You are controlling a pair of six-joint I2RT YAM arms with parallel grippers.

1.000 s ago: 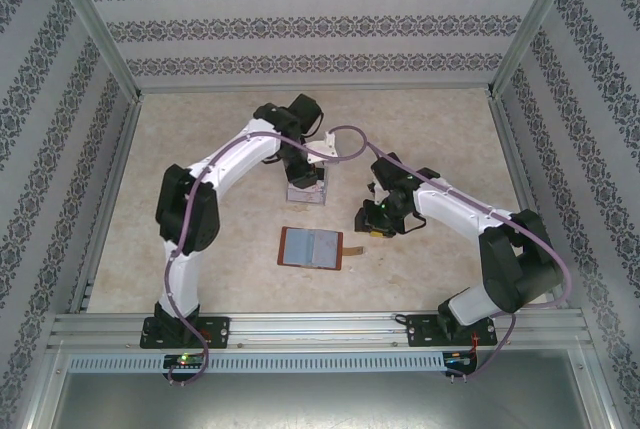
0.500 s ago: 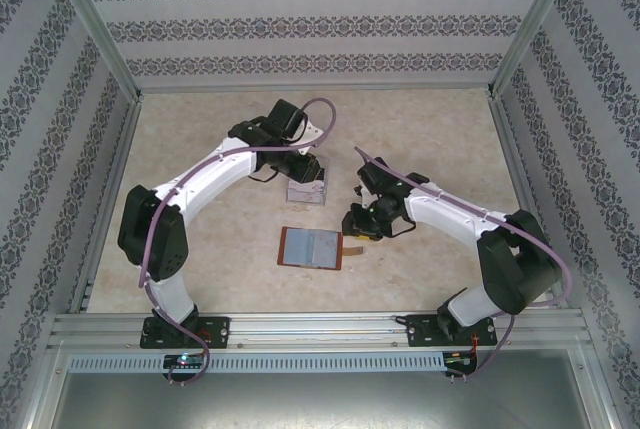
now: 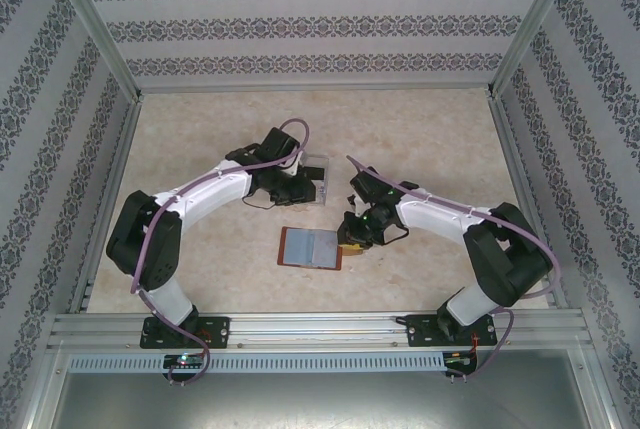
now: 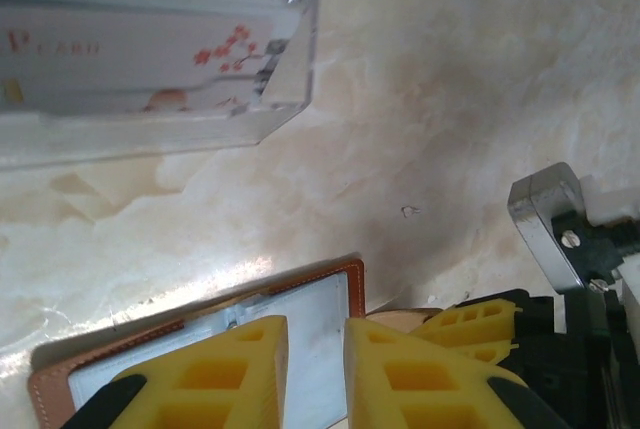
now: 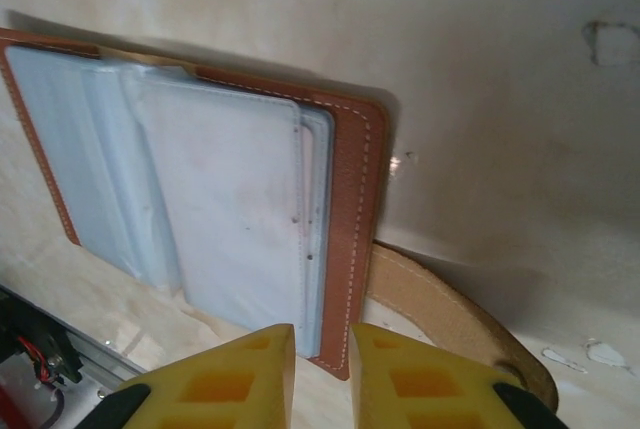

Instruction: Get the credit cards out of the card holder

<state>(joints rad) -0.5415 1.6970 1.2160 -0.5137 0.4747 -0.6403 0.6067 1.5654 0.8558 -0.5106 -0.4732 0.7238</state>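
Card holder (image 3: 310,247) lies open just beyond both jaws — each pair narrowly apart, empty.

Patterned wallpaper walls (image 3: 300,29) enclose a pale marbled tabletop (image 3: 430,129).

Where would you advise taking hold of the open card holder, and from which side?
I'd take the card holder by its brown leather border on the strap tab side, coming from the right. It lies open and flat, pockets up, and that border stands clear of the grey-blue pockets, so a pinch there likely leaves the slots free.
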